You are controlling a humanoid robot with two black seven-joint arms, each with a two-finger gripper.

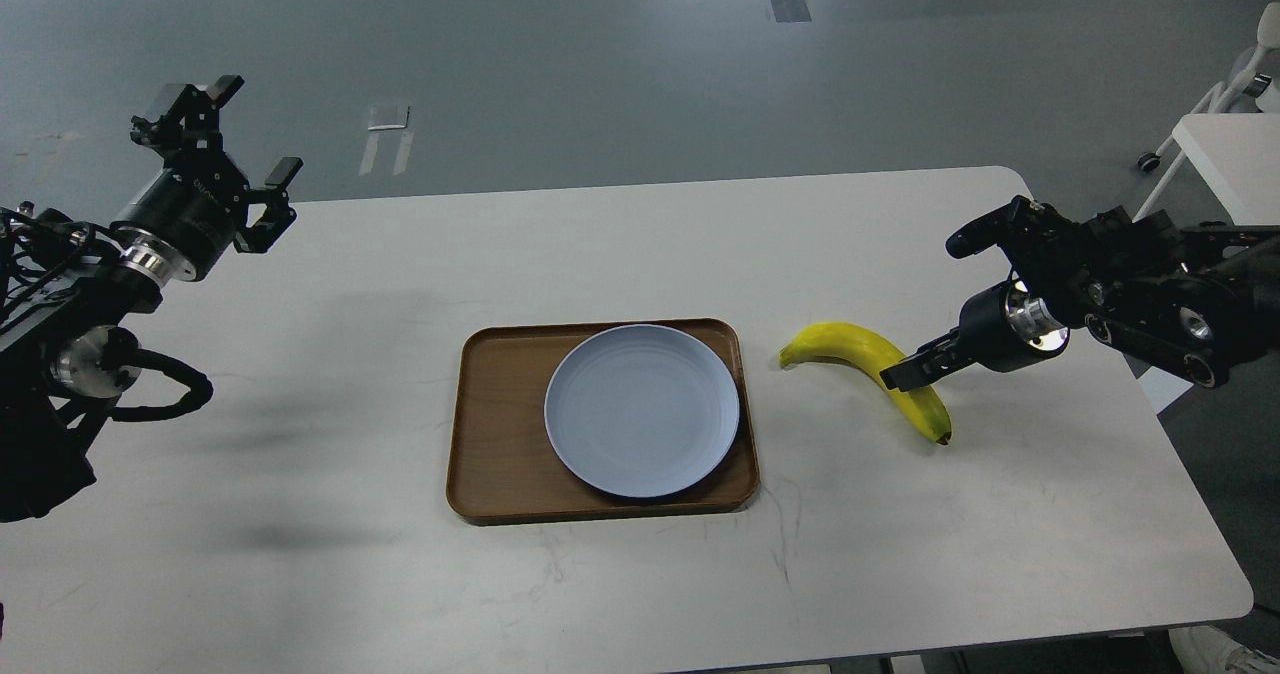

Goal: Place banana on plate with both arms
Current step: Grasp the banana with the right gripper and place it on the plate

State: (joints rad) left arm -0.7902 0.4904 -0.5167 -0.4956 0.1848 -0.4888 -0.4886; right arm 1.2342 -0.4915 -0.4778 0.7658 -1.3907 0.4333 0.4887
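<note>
The yellow banana (832,342) lies on the white table to the right of the tray, stem end toward the tray. The pale blue-grey plate (642,411) sits on the right part of the brown wooden tray (500,424) and holds nothing. My right gripper (903,373) reaches in from the right, and its tip overlaps the banana's middle. It is seen edge-on, so its fingers cannot be told apart, nor can contact. My left gripper (252,126) is open and empty, raised above the table's far left corner, far from the plate.
The white table (640,254) ends in a rounded corner at the far right. A white piece of furniture (1225,149) stands beyond its right edge. Grey floor lies behind the table.
</note>
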